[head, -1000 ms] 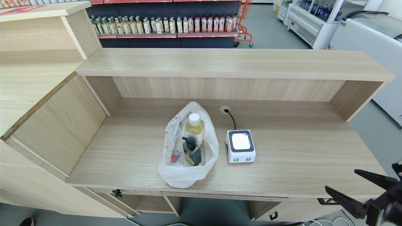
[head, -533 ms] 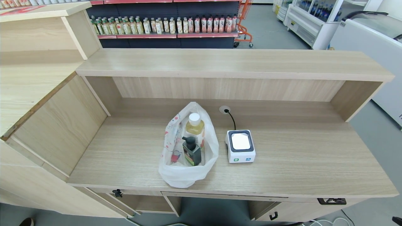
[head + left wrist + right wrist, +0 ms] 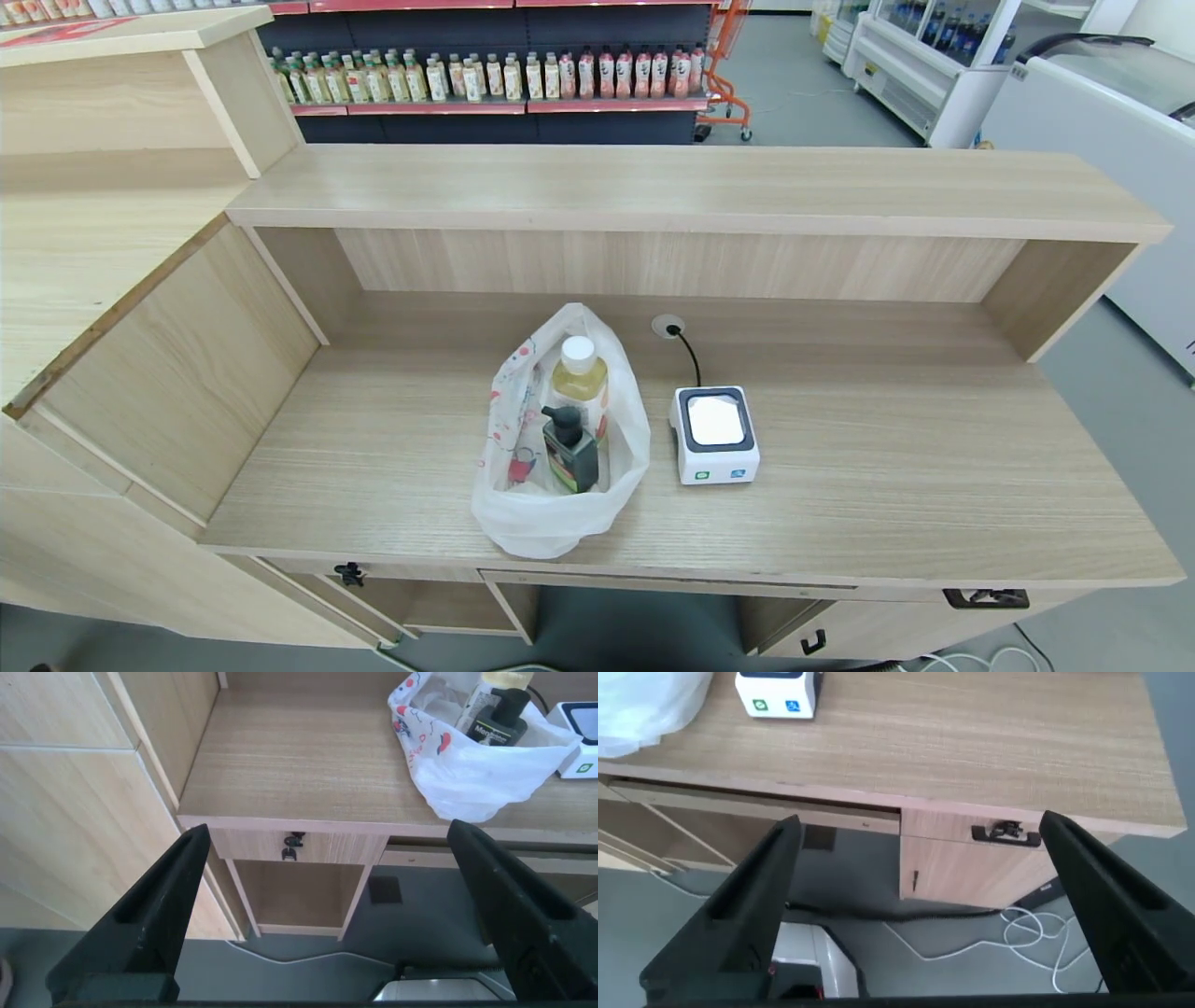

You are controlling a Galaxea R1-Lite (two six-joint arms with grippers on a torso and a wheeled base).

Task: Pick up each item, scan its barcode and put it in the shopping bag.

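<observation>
1. A white plastic shopping bag with red print (image 3: 541, 527) stands open-mouthed at the centre of the frame, on the pale wooden desk (image 3: 887, 476).
2. Inside it, both upright, are a yellow bottle with a white cap (image 3: 579, 378) and, in front of it, a dark pump bottle (image 3: 571, 457).
3. A white box-shaped scanner (image 3: 715, 434) sits just right of the bag.
4. The left tool (image 3: 329, 831) is spread wide and holds nothing, off the desk's front edge.
5. The right tool (image 3: 920, 819) is likewise wide open and empty.
</observation>
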